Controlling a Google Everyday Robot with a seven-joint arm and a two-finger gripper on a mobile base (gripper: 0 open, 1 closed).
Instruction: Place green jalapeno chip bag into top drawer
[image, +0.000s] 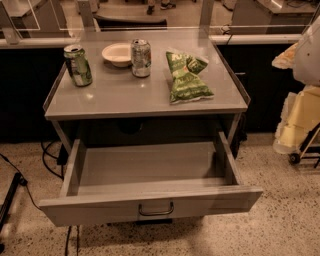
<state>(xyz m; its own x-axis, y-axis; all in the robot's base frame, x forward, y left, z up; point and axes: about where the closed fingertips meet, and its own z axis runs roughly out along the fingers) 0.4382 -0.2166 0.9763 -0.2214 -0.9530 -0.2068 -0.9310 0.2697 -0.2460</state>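
The green jalapeno chip bag lies flat on the right part of the grey table top, crinkled, with white lettering. The top drawer below is pulled wide open and its inside is bare. Its front panel carries a small dark pull handle. My gripper is a pale blurred shape at the right edge of the view. It is beyond the table's right side, well apart from the bag and above the table top's height. It holds nothing that I can see.
A green soda can stands at the table's left. A white bowl and a silver can stand at the back middle. The yellow and white material at right is part of my gripper. Cables lie on the floor at left.
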